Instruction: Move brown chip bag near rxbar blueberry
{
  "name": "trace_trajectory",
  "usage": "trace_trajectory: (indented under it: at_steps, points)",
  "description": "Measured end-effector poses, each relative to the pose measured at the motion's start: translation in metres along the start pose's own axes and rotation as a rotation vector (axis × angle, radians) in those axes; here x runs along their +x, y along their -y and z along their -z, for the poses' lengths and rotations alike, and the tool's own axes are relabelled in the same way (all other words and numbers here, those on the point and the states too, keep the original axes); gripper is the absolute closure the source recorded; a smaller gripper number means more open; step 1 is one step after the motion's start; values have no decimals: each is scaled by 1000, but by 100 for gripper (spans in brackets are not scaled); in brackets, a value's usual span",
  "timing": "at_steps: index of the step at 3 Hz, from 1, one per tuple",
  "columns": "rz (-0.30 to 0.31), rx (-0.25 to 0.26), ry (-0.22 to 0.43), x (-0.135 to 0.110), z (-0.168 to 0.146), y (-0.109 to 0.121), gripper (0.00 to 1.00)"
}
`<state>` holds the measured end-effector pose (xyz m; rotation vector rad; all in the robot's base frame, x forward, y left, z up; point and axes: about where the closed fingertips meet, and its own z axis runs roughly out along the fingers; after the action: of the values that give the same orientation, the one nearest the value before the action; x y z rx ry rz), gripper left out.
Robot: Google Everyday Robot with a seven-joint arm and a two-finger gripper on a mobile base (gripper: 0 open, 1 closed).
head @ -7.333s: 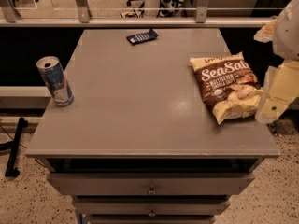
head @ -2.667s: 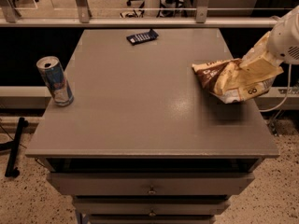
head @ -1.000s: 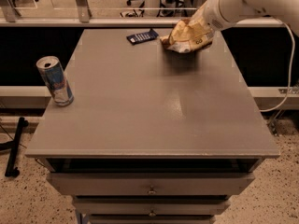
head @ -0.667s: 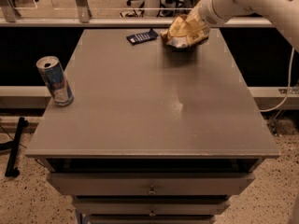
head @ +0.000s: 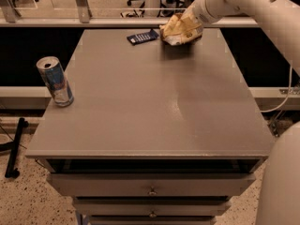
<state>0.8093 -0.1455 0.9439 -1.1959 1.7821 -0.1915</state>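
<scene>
The brown chip bag is crumpled and held at the far edge of the grey table, just right of the rxbar blueberry, a small flat dark blue bar lying at the back centre. My gripper reaches in from the upper right on a white arm and is shut on the bag, whose cream-yellow and brown folds hide most of the fingers. The bag sits low over the table top, casting a shadow beneath it; I cannot tell whether it touches the surface.
A blue-silver drink can stands upright near the table's left edge. The white arm crosses the upper right corner. Drawers sit below the table front. A railing and chair legs lie beyond the far edge.
My gripper has carried the chip bag from the table's right side to the far edge, and over the last second a little further left toward the rxbar. The can and bar have not moved.
</scene>
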Motion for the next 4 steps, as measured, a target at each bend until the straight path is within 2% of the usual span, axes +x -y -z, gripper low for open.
trace_trajectory:
  at_steps: [1,4]
  points:
    - [-19,-39,9,3,-8,-13,82]
    - [-17,-151,-20,28,-18,-35,13]
